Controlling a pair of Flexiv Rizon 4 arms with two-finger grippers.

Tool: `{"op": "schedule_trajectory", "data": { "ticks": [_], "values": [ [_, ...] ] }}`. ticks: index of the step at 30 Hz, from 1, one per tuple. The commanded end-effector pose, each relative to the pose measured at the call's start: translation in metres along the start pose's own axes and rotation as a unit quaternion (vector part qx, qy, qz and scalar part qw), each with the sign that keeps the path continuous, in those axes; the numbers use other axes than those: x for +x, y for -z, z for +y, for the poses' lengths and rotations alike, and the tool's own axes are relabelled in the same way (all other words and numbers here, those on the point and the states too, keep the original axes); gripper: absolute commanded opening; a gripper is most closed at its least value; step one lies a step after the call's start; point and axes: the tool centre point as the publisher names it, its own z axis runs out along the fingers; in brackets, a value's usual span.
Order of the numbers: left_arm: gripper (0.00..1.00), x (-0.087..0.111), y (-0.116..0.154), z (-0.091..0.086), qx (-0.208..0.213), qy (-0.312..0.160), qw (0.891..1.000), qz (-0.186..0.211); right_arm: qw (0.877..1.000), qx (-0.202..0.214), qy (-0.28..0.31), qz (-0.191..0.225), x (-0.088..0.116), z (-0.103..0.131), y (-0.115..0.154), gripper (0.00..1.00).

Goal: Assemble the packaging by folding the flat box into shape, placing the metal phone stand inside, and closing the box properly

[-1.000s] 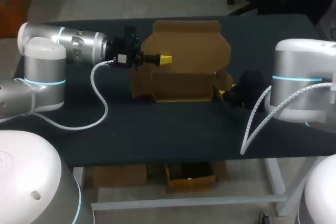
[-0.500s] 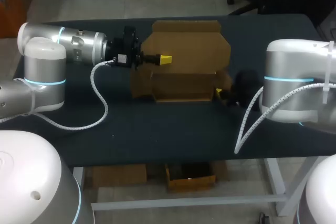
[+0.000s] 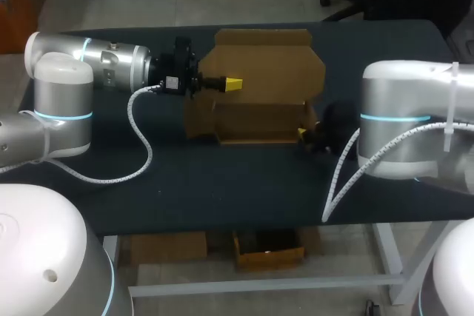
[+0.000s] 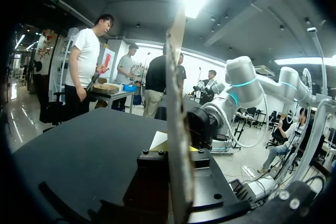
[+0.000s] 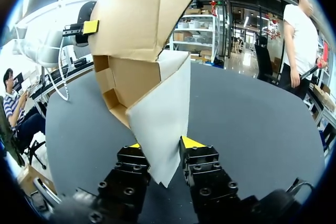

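Now, left gripper [image 3: 232, 83] pinching the tall lid of the cardboard box [image 3: 261, 63], right gripper [image 5: 160, 143] part open around its side flap, dark table [image 3: 222, 192].

Head view: the right gripper [image 3: 301, 133] is mostly buried behind the right arm [image 3: 396, 120], just a yellow speck showing. In the left wrist view, the cardboard box [image 4: 177, 129] stands edge-on and blocks whatever's behind it.

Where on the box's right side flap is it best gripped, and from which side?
Grip the side flap at its free outer edge, coming from the right of the box. It stands upright and thin, edge toward the right end effector, so fingers can pinch both faces.
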Motion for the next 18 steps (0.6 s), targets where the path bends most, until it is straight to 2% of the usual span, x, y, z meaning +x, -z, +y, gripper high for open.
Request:
{"op": "schedule_trajectory", "data": {
  "ticks": [1,18],
  "values": [
    [0.00,0.000,0.000,0.004,0.000,0.000,1.000,0.000,1.000,-0.003,-0.002,-0.015,0.010,0.000,-0.003,0.27],
    [0.00,0.000,0.000,0.004,0.000,0.000,1.000,0.000,0.999,-0.002,-0.028,-0.040,0.027,-0.012,0.001,0.31]
  ]
}}
